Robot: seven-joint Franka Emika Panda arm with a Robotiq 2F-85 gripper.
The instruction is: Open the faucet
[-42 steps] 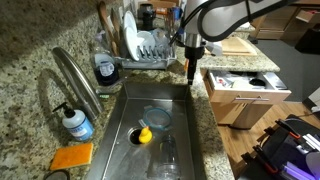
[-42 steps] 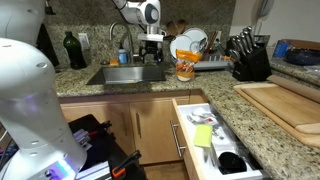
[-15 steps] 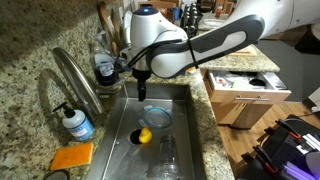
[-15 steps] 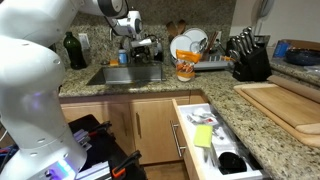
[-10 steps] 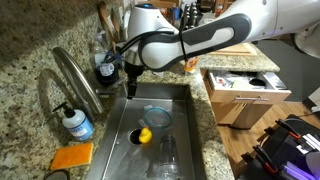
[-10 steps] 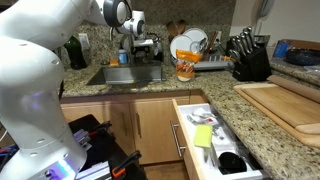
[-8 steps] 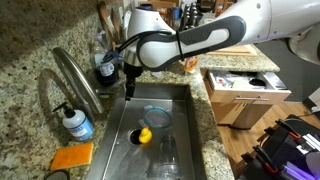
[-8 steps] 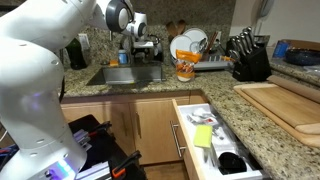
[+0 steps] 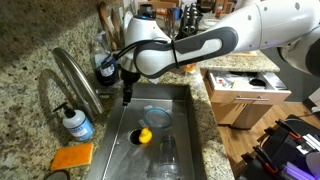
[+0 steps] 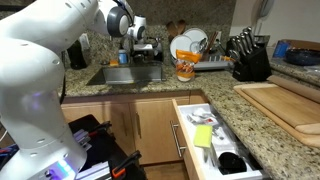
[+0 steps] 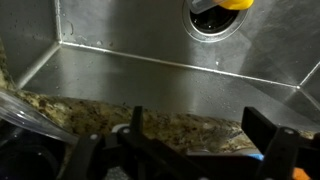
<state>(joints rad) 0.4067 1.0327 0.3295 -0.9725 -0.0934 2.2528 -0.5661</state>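
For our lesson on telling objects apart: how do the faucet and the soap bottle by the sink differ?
The faucet is tall; the soap bottle is short. The faucet is a bare steel tube curving over; the bottle stands straight with a blue label. Both sit on the counter beside the sink.

faucet beside sink, soap bottle at faucet's base, tool over sink near faucet

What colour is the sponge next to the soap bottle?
The flat rectangular sponge is orange, clearest in an exterior view.
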